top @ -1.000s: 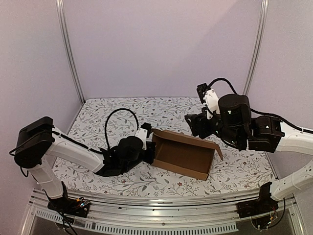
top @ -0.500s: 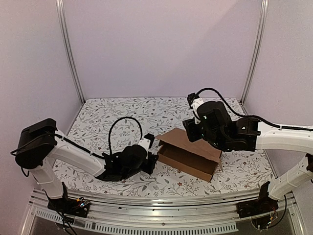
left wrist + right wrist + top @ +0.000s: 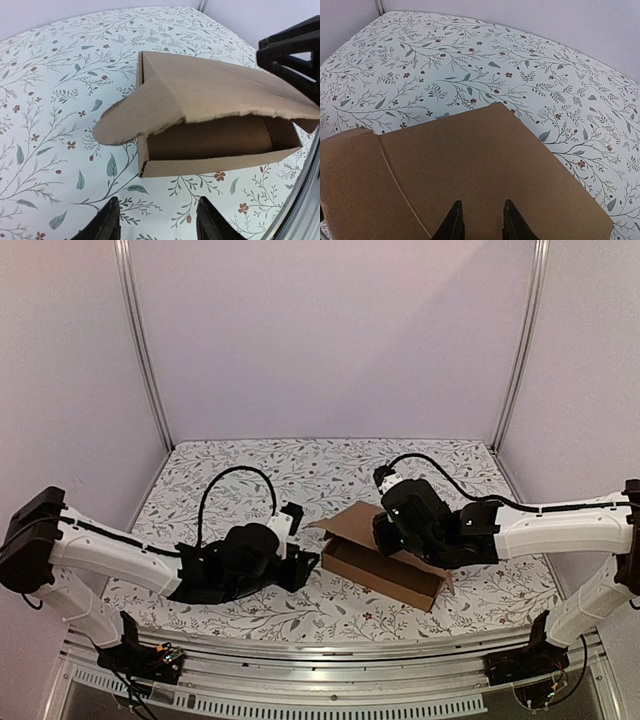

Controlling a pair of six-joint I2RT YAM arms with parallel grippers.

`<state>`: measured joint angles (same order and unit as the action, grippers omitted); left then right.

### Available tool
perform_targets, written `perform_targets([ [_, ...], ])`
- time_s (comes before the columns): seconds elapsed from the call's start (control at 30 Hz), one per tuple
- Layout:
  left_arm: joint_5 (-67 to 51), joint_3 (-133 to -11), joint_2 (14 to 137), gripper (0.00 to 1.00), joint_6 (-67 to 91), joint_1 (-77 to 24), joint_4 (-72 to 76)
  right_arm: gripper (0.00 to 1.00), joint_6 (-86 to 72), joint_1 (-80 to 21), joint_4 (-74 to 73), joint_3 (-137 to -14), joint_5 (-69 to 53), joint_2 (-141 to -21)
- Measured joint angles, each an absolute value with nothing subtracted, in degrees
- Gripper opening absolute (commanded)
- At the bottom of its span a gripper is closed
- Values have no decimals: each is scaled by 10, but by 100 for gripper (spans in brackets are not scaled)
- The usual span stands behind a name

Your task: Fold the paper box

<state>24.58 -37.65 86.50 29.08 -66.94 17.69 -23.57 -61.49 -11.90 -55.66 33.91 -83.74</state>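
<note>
Lilac walls (image 3: 330,330) and two metal posts (image 3: 140,340) enclose a table under a leaf-and-flower tablecloth (image 3: 250,465). At the left, the left arm lies low across the cloth with a black cable (image 3: 215,502) looping above it. The left gripper (image 3: 303,566) (image 3: 159,224) hovers just beside the left end of the paper box (image 3: 385,582) (image 3: 210,167), its jaws wide apart and empty.

The box sits right of the table's middle. Its lid (image 3: 350,518) (image 3: 210,92) (image 3: 470,165) tilts down over the tray, with a gap at the front. In the left wrist view this lid hides much of the inside.

The right gripper (image 3: 388,532) (image 3: 481,221) is over the lid with its jaws narrowly parted and gripping nothing. Whether it touches the card I cannot tell.

Half a second ago the lid stood higher. The right arm has since stretched lower and further left, and the left arm's elbow has swung outward.
</note>
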Motion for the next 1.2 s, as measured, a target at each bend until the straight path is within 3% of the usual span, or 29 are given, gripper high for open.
perform_targets([
  [0.17,194,-398,809,50,268,-670,101,15,-248,-615,-108,-531,324,-870],
  [0.5,107,-466,678,53,218,-668,-26,8,-265,-615,-77,-485,292,-910],
  [0.63,76,-498,676,52,200,-648,-29,5,-270,-615,-67,-480,287,-921],
  [0.8,20,-528,761,52,195,-580,-20,6,-272,-615,-62,-480,283,-921],
  [0.87,-3,-538,808,52,196,-559,-15,13,-272,-615,-63,-478,281,-917],
  [0.93,-24,-547,845,52,197,-544,-11,28,-273,-615,-69,-471,279,-903],
  [1.1,-58,-574,925,57,205,-512,6,53,-274,-615,-122,-456,283,-825],
  [1.2,-65,-593,960,64,211,-496,10,87,-280,-615,-145,-452,291,-767],
])
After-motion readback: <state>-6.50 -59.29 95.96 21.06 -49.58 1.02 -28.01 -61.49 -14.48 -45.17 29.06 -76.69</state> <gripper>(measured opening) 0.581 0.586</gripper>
